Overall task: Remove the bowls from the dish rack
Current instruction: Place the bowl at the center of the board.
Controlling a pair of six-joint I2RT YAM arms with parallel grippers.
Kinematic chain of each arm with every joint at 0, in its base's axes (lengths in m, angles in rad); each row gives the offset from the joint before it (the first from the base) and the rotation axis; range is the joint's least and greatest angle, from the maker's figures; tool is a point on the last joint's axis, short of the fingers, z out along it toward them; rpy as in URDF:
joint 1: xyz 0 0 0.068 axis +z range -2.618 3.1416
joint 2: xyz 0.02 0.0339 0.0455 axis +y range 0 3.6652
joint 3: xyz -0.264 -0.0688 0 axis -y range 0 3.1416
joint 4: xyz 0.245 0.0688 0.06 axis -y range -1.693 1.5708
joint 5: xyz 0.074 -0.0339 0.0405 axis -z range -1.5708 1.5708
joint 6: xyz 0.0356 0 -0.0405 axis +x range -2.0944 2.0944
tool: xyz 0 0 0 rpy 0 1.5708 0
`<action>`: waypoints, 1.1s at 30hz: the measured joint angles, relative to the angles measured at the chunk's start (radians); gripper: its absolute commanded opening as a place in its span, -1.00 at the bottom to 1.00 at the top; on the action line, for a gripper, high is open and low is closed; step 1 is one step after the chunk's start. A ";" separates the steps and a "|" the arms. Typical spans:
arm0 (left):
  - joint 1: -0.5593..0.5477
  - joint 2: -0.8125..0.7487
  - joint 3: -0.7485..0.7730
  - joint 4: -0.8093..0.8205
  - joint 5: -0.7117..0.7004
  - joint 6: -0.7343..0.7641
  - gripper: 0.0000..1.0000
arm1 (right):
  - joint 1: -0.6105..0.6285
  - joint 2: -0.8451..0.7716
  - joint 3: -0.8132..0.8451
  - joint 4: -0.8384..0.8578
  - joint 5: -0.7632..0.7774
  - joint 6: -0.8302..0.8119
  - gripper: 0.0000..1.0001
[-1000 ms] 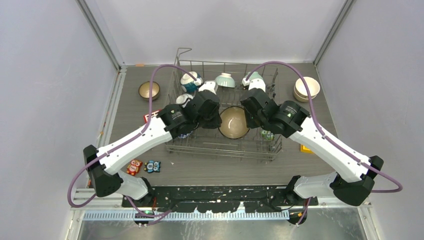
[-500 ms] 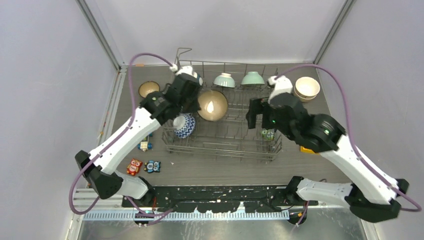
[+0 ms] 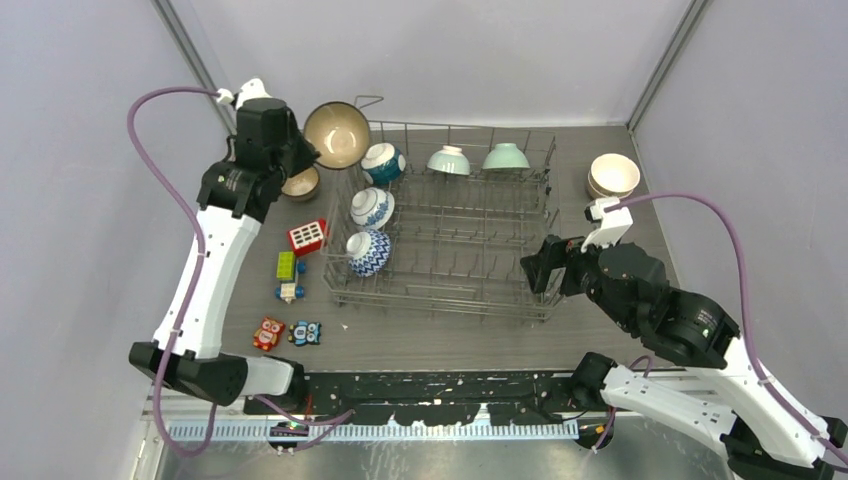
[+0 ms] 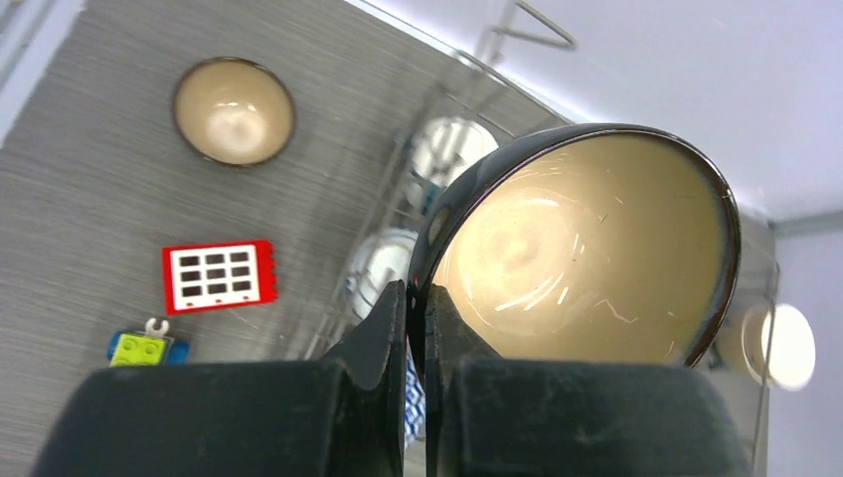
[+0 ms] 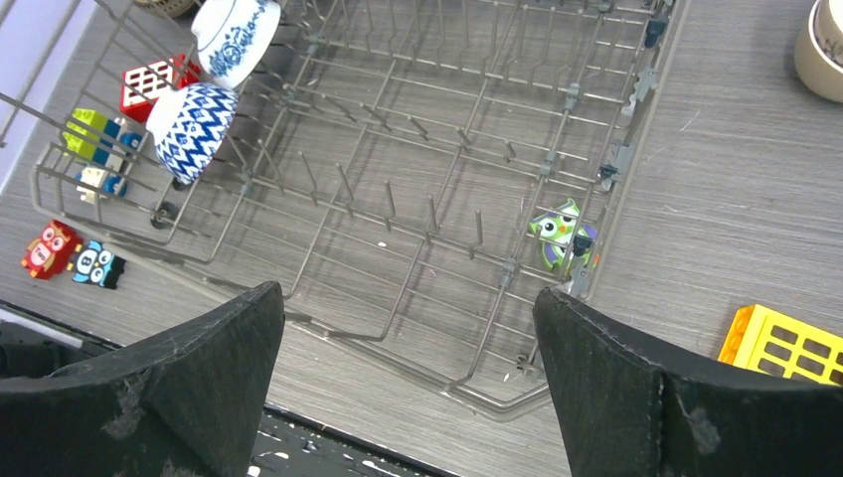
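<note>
Grey woodgrain table point(image 3: 450, 335), wire dish rack point(image 3: 470, 250), left fingers point(image 4: 383, 333) pinching glossy round bowl point(image 4: 587, 258), right fingers point(image 5: 199, 378) spread.

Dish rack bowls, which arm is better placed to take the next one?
Right: the right hand hangs open and empty over the near right corner of the dish rack, pale green bowls beyond it. The left hand is shut on the brown bowl past the rack's far left corner.
</note>
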 measured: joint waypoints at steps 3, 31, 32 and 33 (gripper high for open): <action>0.109 0.019 -0.023 0.031 0.026 -0.026 -1.00 | 0.000 -0.032 -0.051 0.018 -0.001 0.001 0.97; 0.563 -0.003 -0.533 0.216 -0.033 -0.344 -0.99 | 0.000 -0.069 -0.269 0.151 -0.097 0.030 0.95; 0.580 0.006 -0.544 0.225 -0.034 -0.357 -0.99 | 0.000 -0.070 -0.272 0.153 -0.097 0.031 0.95; 0.591 0.015 -0.551 0.231 -0.036 -0.367 -0.99 | 0.000 -0.069 -0.274 0.156 -0.097 0.031 0.95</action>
